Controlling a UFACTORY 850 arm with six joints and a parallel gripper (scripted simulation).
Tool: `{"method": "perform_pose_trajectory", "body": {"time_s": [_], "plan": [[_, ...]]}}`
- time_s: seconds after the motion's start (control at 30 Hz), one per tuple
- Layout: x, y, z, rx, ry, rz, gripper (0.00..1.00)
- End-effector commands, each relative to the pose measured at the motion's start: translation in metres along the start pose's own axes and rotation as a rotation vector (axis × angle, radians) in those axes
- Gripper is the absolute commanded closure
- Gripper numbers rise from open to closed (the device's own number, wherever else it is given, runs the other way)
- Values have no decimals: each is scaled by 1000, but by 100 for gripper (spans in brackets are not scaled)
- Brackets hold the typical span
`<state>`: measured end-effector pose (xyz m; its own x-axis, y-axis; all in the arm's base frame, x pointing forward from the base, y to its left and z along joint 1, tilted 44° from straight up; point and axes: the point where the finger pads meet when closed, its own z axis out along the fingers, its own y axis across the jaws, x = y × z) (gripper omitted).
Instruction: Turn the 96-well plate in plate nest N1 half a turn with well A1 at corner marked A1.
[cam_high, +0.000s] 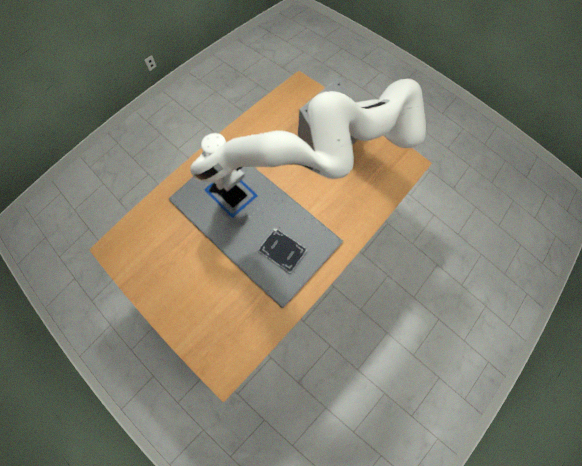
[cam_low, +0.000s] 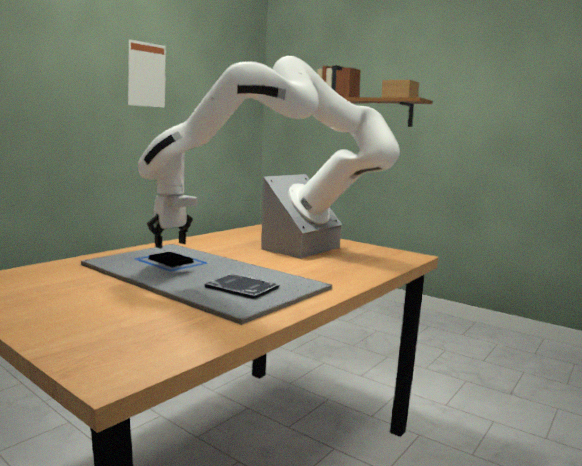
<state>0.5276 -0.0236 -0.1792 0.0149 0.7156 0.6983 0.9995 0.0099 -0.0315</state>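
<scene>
The white arm's black two-fingered gripper hangs above the black rectangular 96-well plate, fingers spread wide and holding nothing. The plate lies inside the blue-outlined frame on the grey mat, near a dark plate nest.

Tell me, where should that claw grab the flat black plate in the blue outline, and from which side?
Probably from straight above, jaws closing on two opposite side walls of the black plate. It lies low and flat on the grey mat, inside the blue outline, so only its thin edges offer a hold. The gripper hangs open just above it, pointing down. Which pair of walls suits best I cannot tell.
</scene>
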Motion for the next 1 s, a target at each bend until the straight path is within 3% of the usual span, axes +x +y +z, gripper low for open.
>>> {"method": "perform_pose_trajectory", "body": {"time_s": [0.0, 0.47, 0.97], "plan": [[0, 1, -12, -1, -1, -1, 0], [0, 1, -49, -1, -1, -1, 0], [0, 1, -49, -1, -1, -1, 0]]}}
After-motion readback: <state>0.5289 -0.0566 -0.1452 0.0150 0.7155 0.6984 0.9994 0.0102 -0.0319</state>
